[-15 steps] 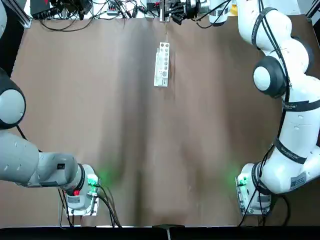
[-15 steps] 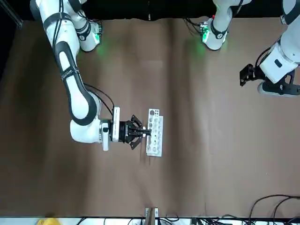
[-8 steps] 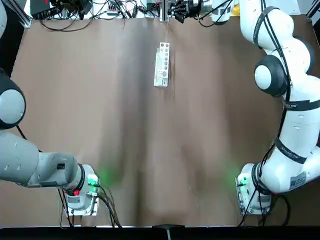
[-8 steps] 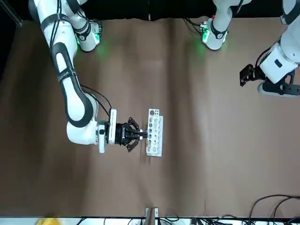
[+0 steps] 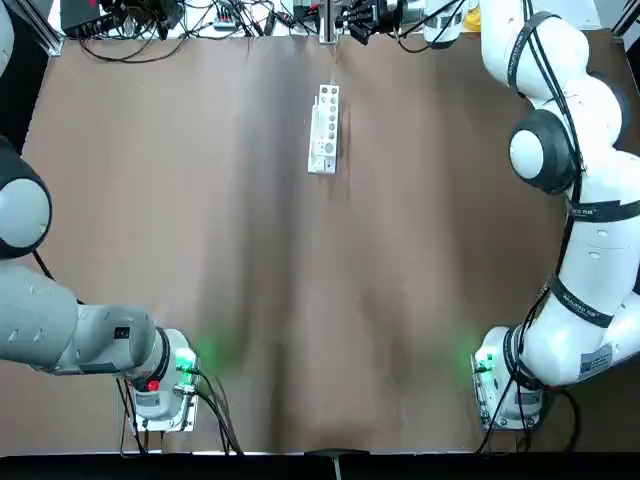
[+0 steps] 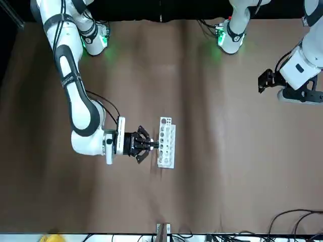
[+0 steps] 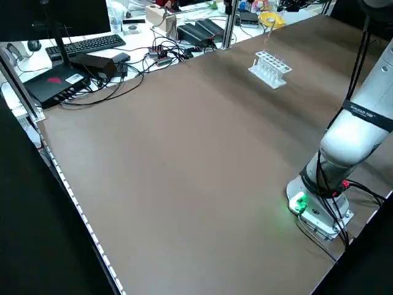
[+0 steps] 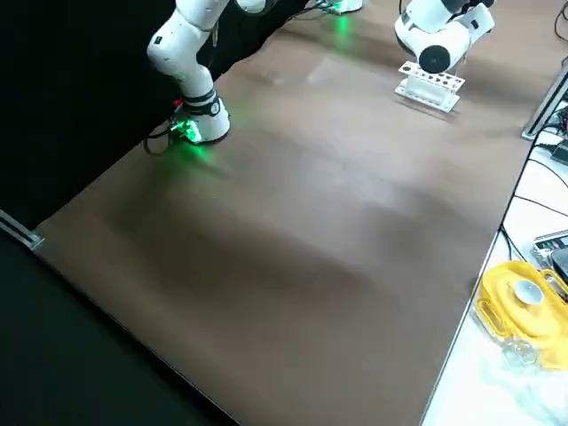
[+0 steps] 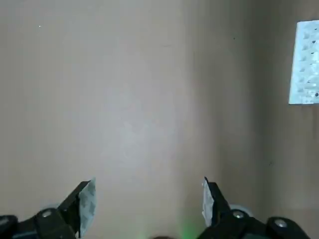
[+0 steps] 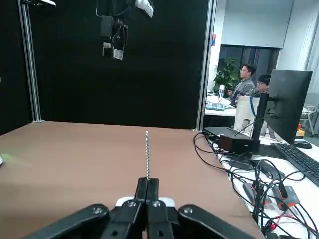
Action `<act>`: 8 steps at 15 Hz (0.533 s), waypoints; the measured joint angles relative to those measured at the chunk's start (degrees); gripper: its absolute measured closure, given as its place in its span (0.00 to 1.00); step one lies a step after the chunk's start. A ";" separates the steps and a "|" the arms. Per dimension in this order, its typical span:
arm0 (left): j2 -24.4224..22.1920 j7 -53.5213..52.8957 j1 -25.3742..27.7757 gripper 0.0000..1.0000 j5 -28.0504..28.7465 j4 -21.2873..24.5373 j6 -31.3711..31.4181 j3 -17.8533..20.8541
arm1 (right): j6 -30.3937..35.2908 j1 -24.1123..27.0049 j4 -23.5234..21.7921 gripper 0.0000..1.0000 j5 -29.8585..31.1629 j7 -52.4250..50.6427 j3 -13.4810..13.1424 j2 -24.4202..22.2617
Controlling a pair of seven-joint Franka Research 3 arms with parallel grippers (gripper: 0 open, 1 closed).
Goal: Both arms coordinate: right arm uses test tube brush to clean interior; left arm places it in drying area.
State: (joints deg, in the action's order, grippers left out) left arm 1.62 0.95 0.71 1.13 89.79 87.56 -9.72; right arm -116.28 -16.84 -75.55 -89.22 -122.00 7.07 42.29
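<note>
Right tool pinching the slender brush upright, left tool waiting empty

Nearest, at the lower centre of the right wrist view, the right tool (image 10: 148, 181) is pressing its fingers together on the foot of the test tube brush (image 10: 147, 154), whose twisted stem is rising upright into the centre of the frame. It looks very light and springy, likely to bend under side load; a firm pinch low on the bare stem should suit it, though smooth metal could twist between the pads. Beyond it the table (image 10: 65, 169) is spreading across the lower left, with cables (image 10: 259, 184) tangling at the lower right.

In the front view, the white rack (image 6: 166, 146) is sitting near the centre, just beside that tool; I cannot tell whether they are touching. No tube is showing. Farther off, at the upper left of the right wrist view, the left tool (image 10: 113, 51) is hanging spread and empty. Farthest, two people (image 10: 251, 82) are sitting at the upper right.
</note>
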 joint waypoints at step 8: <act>0.00 0.00 0.01 0.00 0.00 0.00 0.11 0.03 | 0.00 -0.45 0.00 0.98 -0.04 0.00 0.17 0.00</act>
State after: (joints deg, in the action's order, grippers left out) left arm 1.62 0.95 0.73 1.13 89.79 87.68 -9.69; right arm -116.28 -17.29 -75.56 -89.26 -122.00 7.24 42.29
